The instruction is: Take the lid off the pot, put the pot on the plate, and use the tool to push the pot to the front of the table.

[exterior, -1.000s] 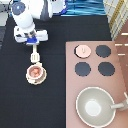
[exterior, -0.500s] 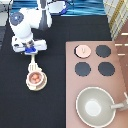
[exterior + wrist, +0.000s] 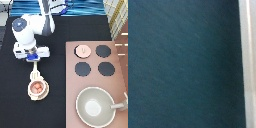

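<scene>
The pale-pink pot [image 3: 37, 88], showing its reddish-brown inside, sits on the cream plate [image 3: 30, 94] on the black table [image 3: 14, 107], in the exterior view's lower left. The cream tool [image 3: 35, 72] runs from the pot's upper side up into my gripper [image 3: 32, 56], which is shut on its handle just above the pot. The lid [image 3: 83, 50] lies apart on the stove's upper-left burner. The wrist view shows dark table [image 3: 178, 65] and a pale strip [image 3: 247, 60] along one edge.
The pinkish-brown stove counter [image 3: 120, 67] fills the exterior view's right, with black burners [image 3: 104, 51] showing. A large grey-green sink basin with a faucet sits at the lower right. A blue patterned cloth [image 3: 80, 7] lies along the top.
My gripper has moved toward the exterior view's bottom with the tool. The pot and plate have slid the same way ahead of the tool's head.
</scene>
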Robot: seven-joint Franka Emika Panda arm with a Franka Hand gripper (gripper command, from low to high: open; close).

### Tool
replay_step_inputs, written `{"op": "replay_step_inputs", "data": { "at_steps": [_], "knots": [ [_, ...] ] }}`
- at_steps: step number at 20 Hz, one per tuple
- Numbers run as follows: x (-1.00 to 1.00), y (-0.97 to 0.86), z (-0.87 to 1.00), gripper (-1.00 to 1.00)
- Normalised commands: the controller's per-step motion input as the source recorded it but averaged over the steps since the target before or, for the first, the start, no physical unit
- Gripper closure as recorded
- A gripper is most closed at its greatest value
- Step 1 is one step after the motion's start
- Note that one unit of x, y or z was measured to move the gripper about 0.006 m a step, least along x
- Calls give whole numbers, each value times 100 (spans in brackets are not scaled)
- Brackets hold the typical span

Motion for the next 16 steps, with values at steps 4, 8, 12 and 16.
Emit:
{"op": "replay_step_inputs", "data": {
  "at_steps": [4,8,12,16],
  "knots": [
    [76,39,6,100],
    [100,5,0,100],
    [100,2,5,100],
    [100,4,13,100]
  ]
}}
